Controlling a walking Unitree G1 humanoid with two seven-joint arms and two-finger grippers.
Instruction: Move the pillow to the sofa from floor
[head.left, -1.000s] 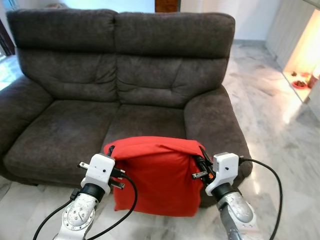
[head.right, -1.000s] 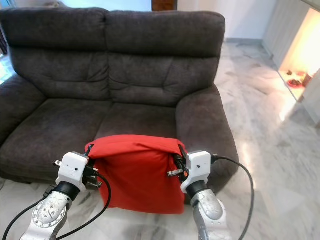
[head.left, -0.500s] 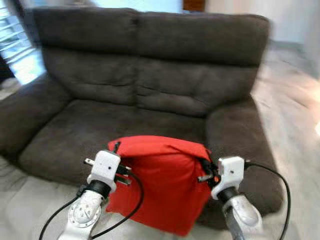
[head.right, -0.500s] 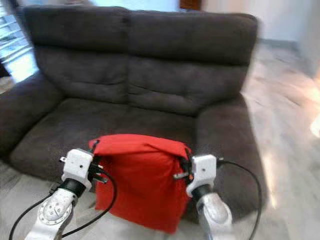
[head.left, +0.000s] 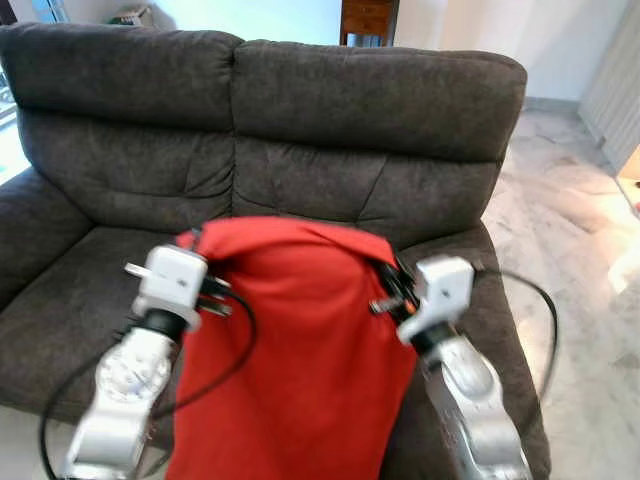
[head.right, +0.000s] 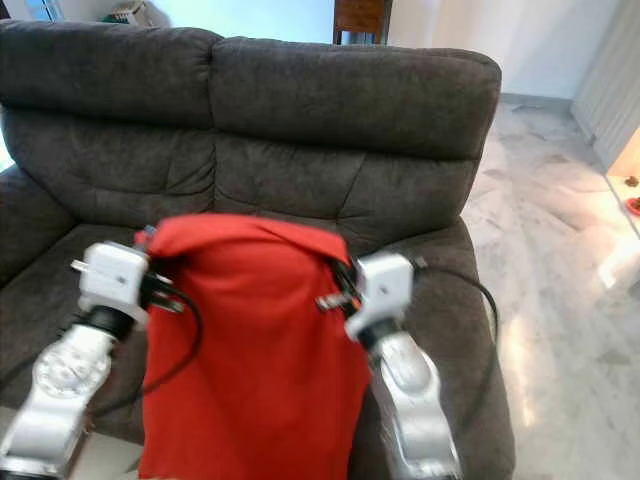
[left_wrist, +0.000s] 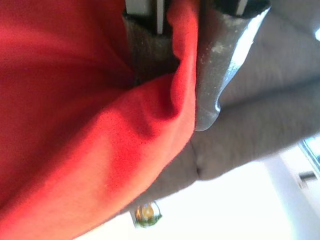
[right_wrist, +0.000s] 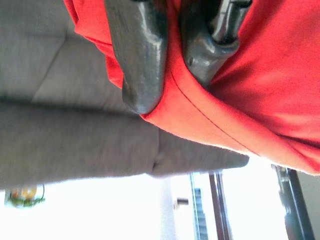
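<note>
The red pillow (head.left: 290, 350) is held up in the air in front of the dark grey two-seat sofa (head.left: 300, 110), hanging slack from its top edge, which is level with the lower part of the sofa's backrest. The left gripper (head.left: 196, 262) is clamped on the pillow's upper left corner; in the left wrist view a fold of red fabric is pinched between the two black fingers (left_wrist: 210, 75). The right gripper (head.left: 388, 285) is clamped on the upper right corner, and in the right wrist view its fingers (right_wrist: 140, 60) are closed together over the seamed edge of the fabric.

The pillow's lower edge is cut off by the bottom of the head views, so it cannot be told how far it hangs below the seat front. The seat cushions (head.left: 70, 300) lie behind and to either side of the pillow, and the sofa's right armrest (head.left: 495, 300) is just beside the right arm. A marble floor (head.left: 580, 230) is seen to the right of the sofa.

The step in hand is judged to be the carry: the pillow is lifted and brought to the sofa, but not yet set down. The next move calls for the pillow to be carried forward over the seat, lowered until it is borne by the cushion, and then released by both grippers together, so that it is not dragged off by one corner.
</note>
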